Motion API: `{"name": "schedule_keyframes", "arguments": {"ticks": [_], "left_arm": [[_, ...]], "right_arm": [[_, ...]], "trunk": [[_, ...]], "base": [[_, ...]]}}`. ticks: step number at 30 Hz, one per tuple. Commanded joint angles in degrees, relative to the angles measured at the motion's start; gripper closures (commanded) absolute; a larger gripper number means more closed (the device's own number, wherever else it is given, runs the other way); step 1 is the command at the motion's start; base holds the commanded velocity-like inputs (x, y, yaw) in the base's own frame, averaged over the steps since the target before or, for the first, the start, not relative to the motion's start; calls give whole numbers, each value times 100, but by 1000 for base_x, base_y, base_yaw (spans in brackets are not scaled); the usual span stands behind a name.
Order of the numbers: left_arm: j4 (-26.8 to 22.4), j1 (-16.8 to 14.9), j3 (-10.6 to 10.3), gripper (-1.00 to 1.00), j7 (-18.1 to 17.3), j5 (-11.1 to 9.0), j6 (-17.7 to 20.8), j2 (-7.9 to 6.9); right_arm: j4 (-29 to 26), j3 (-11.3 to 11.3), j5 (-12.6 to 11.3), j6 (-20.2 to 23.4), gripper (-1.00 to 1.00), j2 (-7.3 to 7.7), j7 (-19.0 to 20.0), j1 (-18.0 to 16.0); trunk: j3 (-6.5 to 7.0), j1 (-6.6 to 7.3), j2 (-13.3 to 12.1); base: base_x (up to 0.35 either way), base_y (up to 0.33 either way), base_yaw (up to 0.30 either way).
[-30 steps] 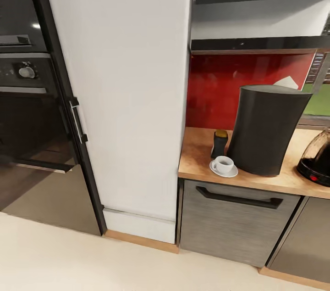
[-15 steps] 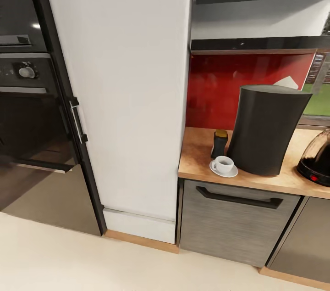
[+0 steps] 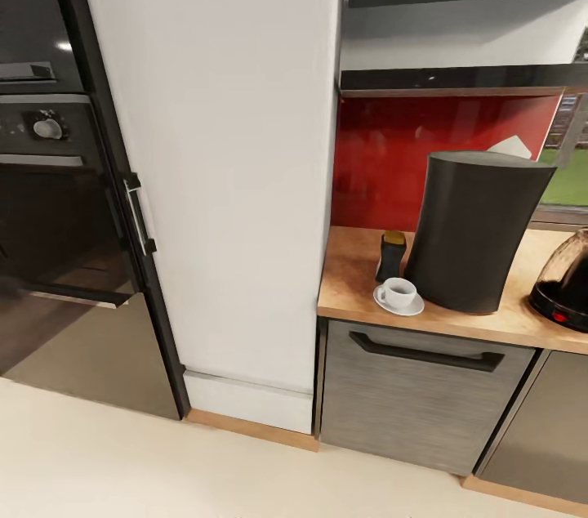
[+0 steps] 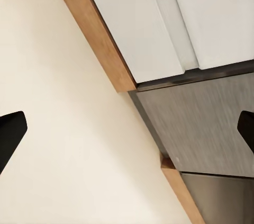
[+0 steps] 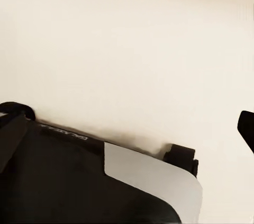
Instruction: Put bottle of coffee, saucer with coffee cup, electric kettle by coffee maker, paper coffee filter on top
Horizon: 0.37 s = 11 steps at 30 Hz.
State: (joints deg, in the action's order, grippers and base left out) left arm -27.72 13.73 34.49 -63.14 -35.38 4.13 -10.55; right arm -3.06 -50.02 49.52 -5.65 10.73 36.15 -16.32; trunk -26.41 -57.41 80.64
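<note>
The worktop [image 3: 355, 289] carries everything the task asks for, well apart from either claw. The coffee maker [image 3: 478, 228] stands on it, and a white paper filter [image 3: 513, 146] shows at its flat top, seemingly resting there. The electric kettle [image 3: 565, 281] sits near the maker's far side. The coffee bottle [image 3: 392, 255] stands just beside the maker, off the black shelf [image 3: 457, 79] above. The saucer [image 3: 398, 305] lies in front of the bottle with the cup [image 3: 399, 292] on it. By this layout, the station looks complete. The left claw [image 4: 127, 131] hangs released over the floor [image 4: 63, 144] near the cabinet base, its tips wide apart; the right claw [image 5: 127, 123] looks released and empty too.
</note>
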Motion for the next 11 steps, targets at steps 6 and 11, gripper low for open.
{"name": "schedule_keyframes", "arguments": {"ticks": [6, 11], "left_arm": [[-5, 1, 7, -100, -11, -31, 44, -8], [-5, 3, 21, -100, -14, -31, 44, -9]], "right_arm": [[131, -52, 57, -24, -100, -243, 15, -3], [145, -52, 58, -24, -100, -260, 14, -3]], "trunk": [[-5, 0, 3], [-5, 0, 3]], "base": [[0, 0, 0], [0, 0, 0]]}}
